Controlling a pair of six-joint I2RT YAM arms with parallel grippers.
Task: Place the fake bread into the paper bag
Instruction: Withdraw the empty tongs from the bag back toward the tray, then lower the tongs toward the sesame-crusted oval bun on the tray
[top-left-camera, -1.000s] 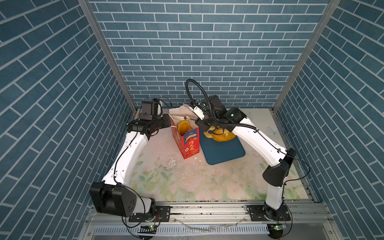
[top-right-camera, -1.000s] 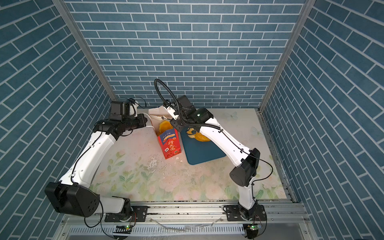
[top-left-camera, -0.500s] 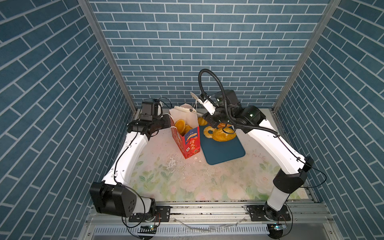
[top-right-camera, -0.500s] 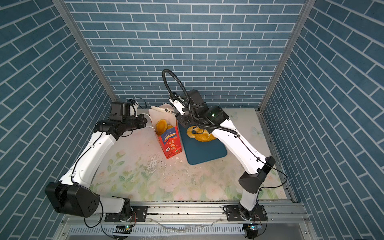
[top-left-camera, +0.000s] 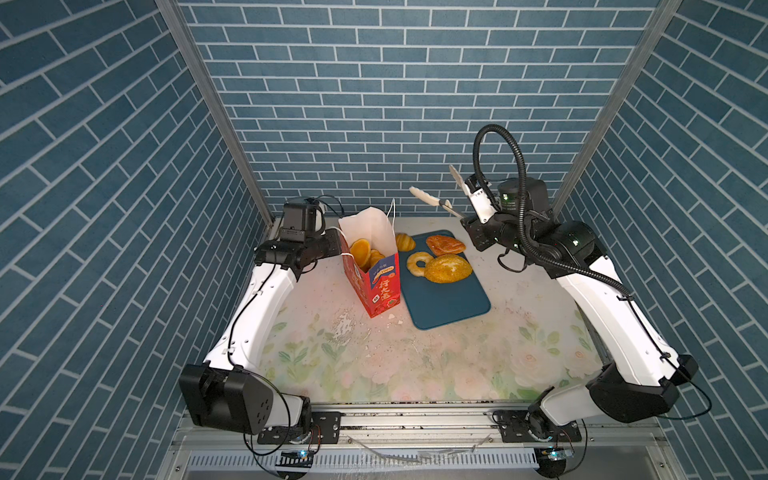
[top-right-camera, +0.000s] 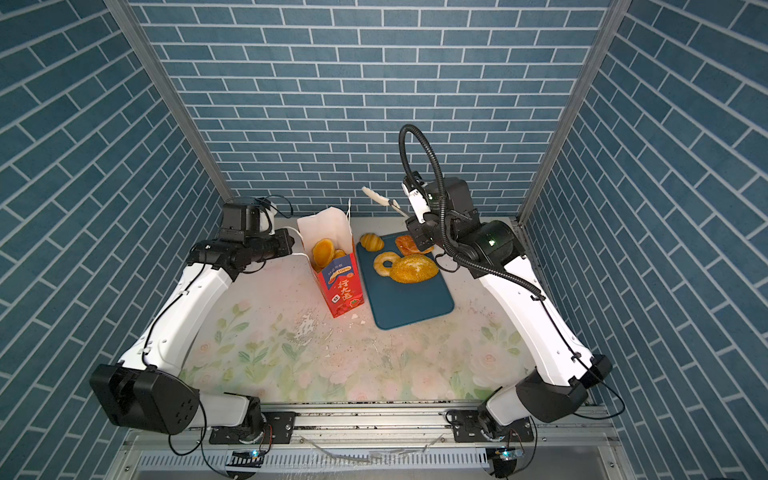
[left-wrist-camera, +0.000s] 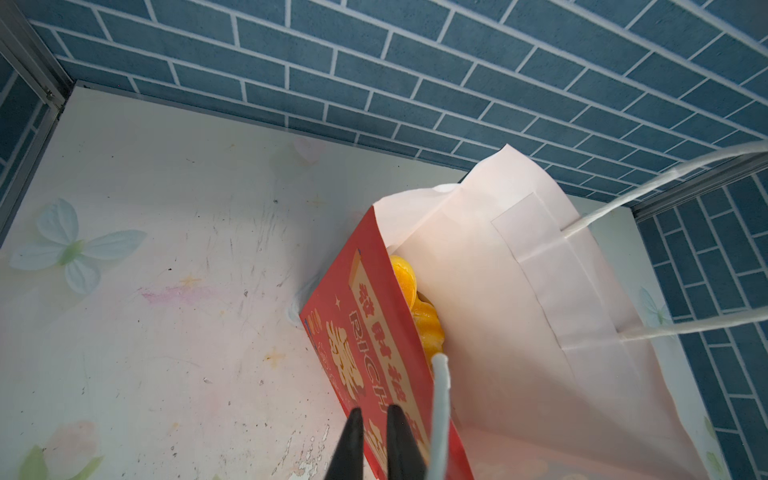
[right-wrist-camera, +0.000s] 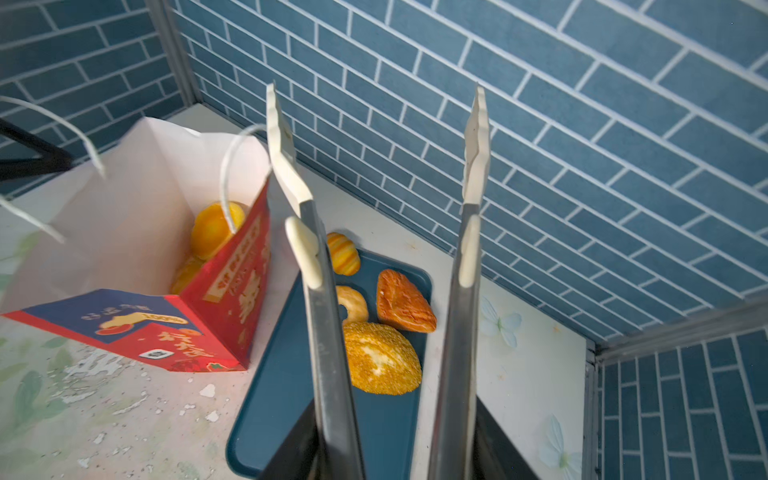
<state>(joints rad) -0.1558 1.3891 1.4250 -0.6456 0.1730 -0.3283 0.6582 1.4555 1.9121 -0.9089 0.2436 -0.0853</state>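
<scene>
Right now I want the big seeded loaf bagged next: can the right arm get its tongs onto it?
Probably yes: the tongs hang open above the tray, and the loaf lies uncovered there, though the ring pastry crowds one side.

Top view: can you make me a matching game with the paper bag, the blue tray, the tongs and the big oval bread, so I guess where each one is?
Things:
1. paper bag
2. tray
3. tongs
4. oval loaf

Where or how:
A. resting on the tray
B. held up in the air by the right gripper
C. standing up, open at the top
D. dark teal, lying flat beside the bag

Pairs: 1-C, 2-D, 3-B, 4-A.
</scene>
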